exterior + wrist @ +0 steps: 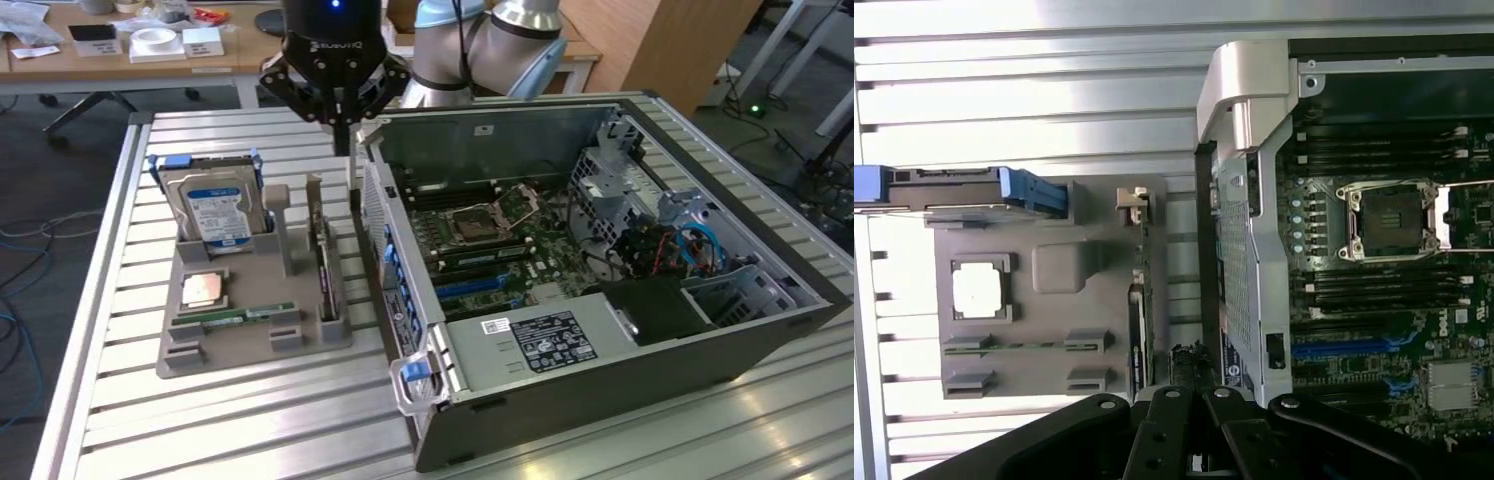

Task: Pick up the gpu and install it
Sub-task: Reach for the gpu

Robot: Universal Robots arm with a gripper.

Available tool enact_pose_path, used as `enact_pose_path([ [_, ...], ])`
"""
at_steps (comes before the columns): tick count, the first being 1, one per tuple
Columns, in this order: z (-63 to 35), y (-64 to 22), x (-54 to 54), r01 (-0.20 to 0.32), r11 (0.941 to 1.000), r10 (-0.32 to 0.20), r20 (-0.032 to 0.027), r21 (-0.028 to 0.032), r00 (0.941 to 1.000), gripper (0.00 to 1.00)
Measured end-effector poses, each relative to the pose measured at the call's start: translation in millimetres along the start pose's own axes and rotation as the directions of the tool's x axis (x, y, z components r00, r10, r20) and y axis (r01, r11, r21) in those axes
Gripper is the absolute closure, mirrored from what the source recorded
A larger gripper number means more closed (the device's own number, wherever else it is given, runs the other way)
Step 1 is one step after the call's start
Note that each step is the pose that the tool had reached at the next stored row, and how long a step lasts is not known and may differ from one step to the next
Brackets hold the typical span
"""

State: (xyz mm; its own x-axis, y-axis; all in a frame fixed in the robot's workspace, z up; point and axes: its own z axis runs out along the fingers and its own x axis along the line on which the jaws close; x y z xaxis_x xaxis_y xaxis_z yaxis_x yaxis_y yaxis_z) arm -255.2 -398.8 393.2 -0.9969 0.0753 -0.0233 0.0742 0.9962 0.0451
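Note:
The gpu [322, 262] is a thin card standing on edge in the grey holder [254, 345], with its silver bracket at the far end. The wrist view shows it edge-on as the gpu [1139, 310], next to the case wall. My gripper [343, 146] hangs above the gap beside the card, close to the case's wall. It sits higher than the card and touches nothing. Its fingers are shut with nothing between them. In the wrist view my gripper [1189, 365] points down over the gap between the card and the case.
The open computer case [601, 340] lies on the exterior view's right, showing its motherboard [494, 240] and a blue slot [1344, 350]. The holder also carries a blue-labelled hard drive [214, 205], a CPU [204, 290] and a RAM stick [234, 316]. Everything rests on a slatted metal table [240, 430].

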Motion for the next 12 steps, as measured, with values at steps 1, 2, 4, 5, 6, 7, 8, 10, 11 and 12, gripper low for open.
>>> enact_pose_path([
  [1,0.0,-0.1,0.9,0.000,1.0000,0.000,0.0000,0.0000,1.0000,0.89],
  [2,0.0,-0.2,1.9,0.000,1.0000,0.000,0.0000,0.0000,1.0000,0.89],
  [4,-0.1,-0.3,4.5,0.000,1.0000,0.000,0.0000,0.0000,1.0000,0.89],
  [5,-0.1,-0.4,5.7,0.000,1.0000,0.000,0.0000,0.0000,1.0000,0.89],
  [6,-0.2,-0.5,6.8,0.000,1.0000,0.000,0.0000,0.0000,1.0000,0.89],
  [7,-0.2,-0.6,7.8,0.000,1.0000,0.000,0.0000,0.0000,1.0000,0.89],
  [8,-0.2,-0.6,8.5,0.000,1.0000,0.000,0.0000,0.0000,1.0000,0.89],
  [10,-0.2,-0.7,9.9,0.000,1.0000,0.000,0.0000,0.0000,1.0000,0.89],
  [11,-0.2,-0.8,11.0,0.000,1.0000,0.000,0.0000,0.0000,1.0000,0.89],
  [12,-0.2,-0.9,12.1,0.000,1.0000,0.000,0.0000,0.0000,1.0000,0.89],
])
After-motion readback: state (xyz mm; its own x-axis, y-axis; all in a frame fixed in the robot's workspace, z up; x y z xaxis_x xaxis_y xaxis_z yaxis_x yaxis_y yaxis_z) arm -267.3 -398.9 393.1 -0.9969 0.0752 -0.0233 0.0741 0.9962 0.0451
